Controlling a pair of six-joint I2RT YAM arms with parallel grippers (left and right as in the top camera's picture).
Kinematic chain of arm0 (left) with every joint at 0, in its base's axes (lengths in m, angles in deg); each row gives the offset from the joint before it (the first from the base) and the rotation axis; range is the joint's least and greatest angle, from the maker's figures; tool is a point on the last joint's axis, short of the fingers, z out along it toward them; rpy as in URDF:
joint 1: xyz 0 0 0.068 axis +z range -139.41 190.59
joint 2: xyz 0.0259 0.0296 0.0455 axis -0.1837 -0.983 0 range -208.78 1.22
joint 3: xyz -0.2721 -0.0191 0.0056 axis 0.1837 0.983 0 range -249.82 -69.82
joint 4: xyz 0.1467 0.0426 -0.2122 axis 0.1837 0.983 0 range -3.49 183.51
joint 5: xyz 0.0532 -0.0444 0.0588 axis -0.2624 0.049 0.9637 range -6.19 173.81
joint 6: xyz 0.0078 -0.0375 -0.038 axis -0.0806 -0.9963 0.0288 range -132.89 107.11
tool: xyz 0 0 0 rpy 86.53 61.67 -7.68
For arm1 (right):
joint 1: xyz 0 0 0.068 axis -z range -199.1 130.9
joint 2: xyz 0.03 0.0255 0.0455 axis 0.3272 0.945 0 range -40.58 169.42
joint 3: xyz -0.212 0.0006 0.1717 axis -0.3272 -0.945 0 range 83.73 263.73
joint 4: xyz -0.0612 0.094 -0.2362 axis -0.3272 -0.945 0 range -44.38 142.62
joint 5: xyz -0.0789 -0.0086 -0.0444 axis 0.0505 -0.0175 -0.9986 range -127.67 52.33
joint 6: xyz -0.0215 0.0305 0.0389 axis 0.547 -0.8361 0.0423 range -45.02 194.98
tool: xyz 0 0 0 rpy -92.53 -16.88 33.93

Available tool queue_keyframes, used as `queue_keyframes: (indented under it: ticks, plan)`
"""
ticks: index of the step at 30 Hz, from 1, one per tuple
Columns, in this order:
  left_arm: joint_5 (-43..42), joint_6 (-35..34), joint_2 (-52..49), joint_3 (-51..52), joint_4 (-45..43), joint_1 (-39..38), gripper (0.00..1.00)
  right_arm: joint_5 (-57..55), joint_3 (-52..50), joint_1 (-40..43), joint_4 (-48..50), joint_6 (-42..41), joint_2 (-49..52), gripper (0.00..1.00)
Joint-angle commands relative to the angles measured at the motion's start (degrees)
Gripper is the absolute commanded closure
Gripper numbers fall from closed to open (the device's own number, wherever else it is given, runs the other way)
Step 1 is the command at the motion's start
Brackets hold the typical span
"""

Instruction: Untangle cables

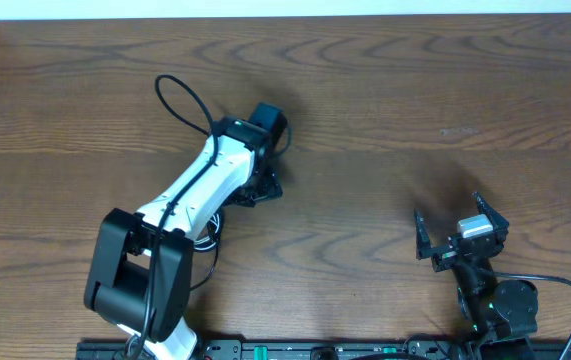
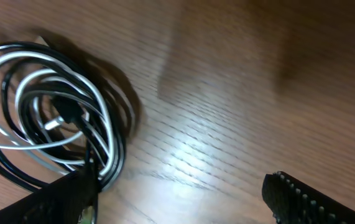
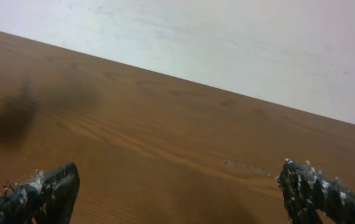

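Observation:
The cables (image 2: 46, 118) lie in one loose coil on the wood at the left of the left wrist view, white and black strands looped together with a small plug in the middle. My left gripper (image 2: 177, 199) is open, with only bare wood between its fingers. Its left finger (image 2: 59, 199) overlaps the coil's lower edge. In the overhead view the left gripper (image 1: 258, 188) points down at the table's middle left, and the arm hides most of the coil. My right gripper (image 1: 453, 222) (image 3: 180, 193) stands open and empty at the front right, far from the cables.
A thicker black wire (image 1: 180, 100) belonging to the left arm loops out over the table beside the wrist. The brown wooden table (image 1: 395, 120) stretches back to a pale wall (image 3: 227, 43). The arm bases (image 1: 315, 350) sit along the front edge.

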Motion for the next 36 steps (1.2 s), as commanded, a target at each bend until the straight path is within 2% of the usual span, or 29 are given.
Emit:
queue_keyframes:
  ticks: [1, 5, 16, 36]
  plan:
    - [1.1, 0.1, -0.8, 0.2, 0.3, 1.2, 0.06, -0.3, -0.1, -0.1, -0.2, 0.6, 0.0, 0.01]
    - [1.1, 0.1, -0.8, 0.2, 0.3, 1.6, 0.02, -0.3, -0.1, -0.1, -0.2, 0.6, 0.0, 0.01]
    - [0.5, -0.7, -0.8, 0.2, -3.3, 1.6, 0.02, -0.3, -0.1, -0.1, -0.2, 0.6, 0.0, 0.01]
    - [0.5, -0.7, -0.8, 0.2, -3.3, 1.6, 0.02, -0.3, -0.1, -0.1, -0.2, 0.6, 0.0, 0.01]
